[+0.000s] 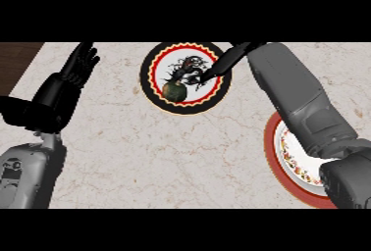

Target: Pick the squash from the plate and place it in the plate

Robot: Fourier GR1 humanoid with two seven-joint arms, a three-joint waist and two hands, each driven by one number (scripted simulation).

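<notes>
**State at this step**

1. Squash point(174, 90): lies inside the black plate point(147, 81), on its lower-left part and clear of the rim. It is not lifted. Judged stage: grasp approach, transfer not yet begun.
2. Right hand point(210, 72): over the black plate, at its upper-right part, with its tip at the squash's upper end. The right forearm point(297, 93) runs in from the plate's right side, so the hand reaches the squash from above and to the side.
3. Right hand closure: cannot be told. The hand is black and lies on the plate's dark pattern, so spread or pinching is not readable. Contact with the squash is likewise unclear.
4. Red plate point(272, 147): below and to the right of the black plate, well apart from it. The right forearm covers part of it. Judged to be the target, since it holds nothing visible.
5. Left hand point(78, 66): to the left of the black plate, spread, fingers up, resting above the counter point(167, 157). It holds nothing and is kept clear of the working area.
</notes>
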